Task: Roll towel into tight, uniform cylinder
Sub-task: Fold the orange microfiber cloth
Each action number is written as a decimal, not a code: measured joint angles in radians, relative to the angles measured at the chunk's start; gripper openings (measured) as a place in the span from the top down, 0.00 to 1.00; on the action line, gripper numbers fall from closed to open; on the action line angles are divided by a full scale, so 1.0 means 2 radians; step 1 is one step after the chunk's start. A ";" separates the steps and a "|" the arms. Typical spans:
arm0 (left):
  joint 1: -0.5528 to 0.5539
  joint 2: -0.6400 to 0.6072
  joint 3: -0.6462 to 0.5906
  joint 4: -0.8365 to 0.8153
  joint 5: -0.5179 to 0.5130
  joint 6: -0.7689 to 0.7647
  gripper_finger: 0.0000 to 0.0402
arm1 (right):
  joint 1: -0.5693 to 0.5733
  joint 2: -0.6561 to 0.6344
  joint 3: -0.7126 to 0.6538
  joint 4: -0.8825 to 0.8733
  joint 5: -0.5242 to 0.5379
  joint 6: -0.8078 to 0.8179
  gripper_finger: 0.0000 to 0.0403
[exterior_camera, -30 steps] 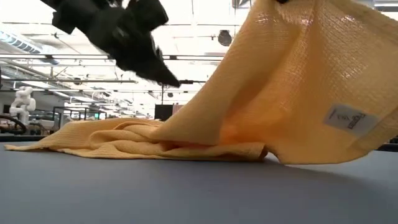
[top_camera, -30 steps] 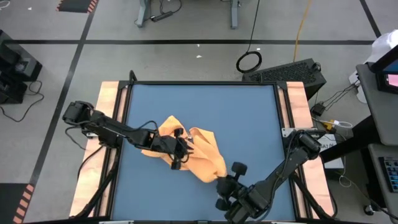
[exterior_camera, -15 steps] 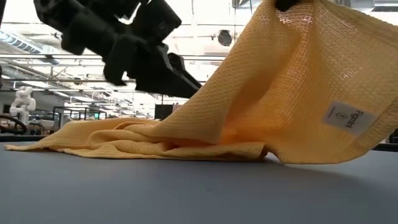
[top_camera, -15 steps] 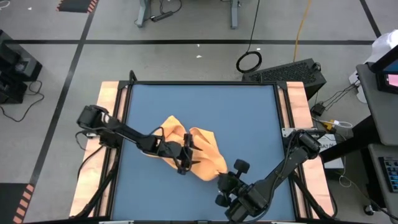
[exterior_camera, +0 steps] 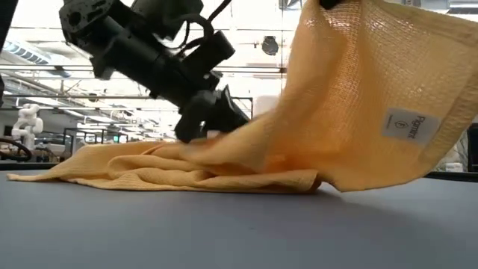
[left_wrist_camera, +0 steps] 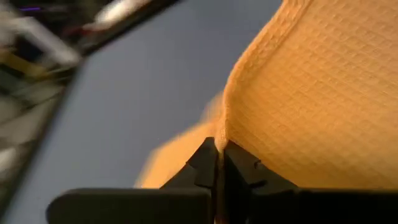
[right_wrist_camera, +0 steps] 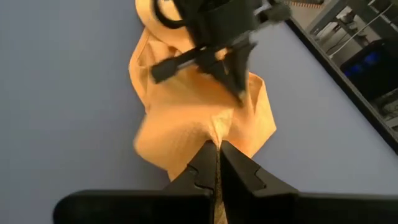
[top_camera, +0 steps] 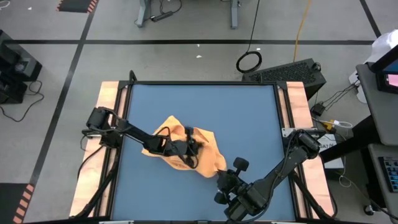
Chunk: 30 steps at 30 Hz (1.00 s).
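A: Lying crumpled on the blue-topped bench (top_camera: 249, 118), about midway from front to back and a little left of the middle, is the soft orange-yellow waffle-weave towel (top_camera: 208, 152). What grips it?

B: Both arms. The left gripper (top_camera: 193, 149) sits over the middle of the heap; in the left wrist view its two dark fingers (left_wrist_camera: 202, 165) are pressed together on a hemmed edge of the cloth (left_wrist_camera: 298, 99), which rises from between them.

A: And the right gripper (right_wrist_camera: 217, 163)?

B: It reaches in from the front right corner of the bench. Its fingers (right_wrist_camera: 200, 163) are likewise pinched closed on a fold of the towel (right_wrist_camera: 186, 118), with the other arm's gripper visible farther off over the same cloth.

A: How does the fabric hang?

B: In the low view one part of the towel (exterior_camera: 358, 97) is lifted into a steep sheet that climbs out of the top of the picture, while the rest lies in flat folds on the bench surface (exterior_camera: 224, 232). A small white tag (exterior_camera: 411, 125) shows on the raised part near its lower edge. The left gripper (exterior_camera: 205, 119) meets the cloth where the raised sheet joins the low folds.
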<state>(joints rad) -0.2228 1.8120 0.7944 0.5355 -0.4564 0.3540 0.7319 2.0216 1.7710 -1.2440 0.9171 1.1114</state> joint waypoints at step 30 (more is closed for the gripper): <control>0.052 -0.392 -0.002 -0.155 -0.249 0.175 1.00 | -0.232 -0.052 0.003 -0.156 0.114 -0.151 0.99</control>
<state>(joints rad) -0.1193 1.0283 0.7914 0.2254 -0.9542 0.7040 0.2674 1.9169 1.7767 -1.5565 1.1448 0.8084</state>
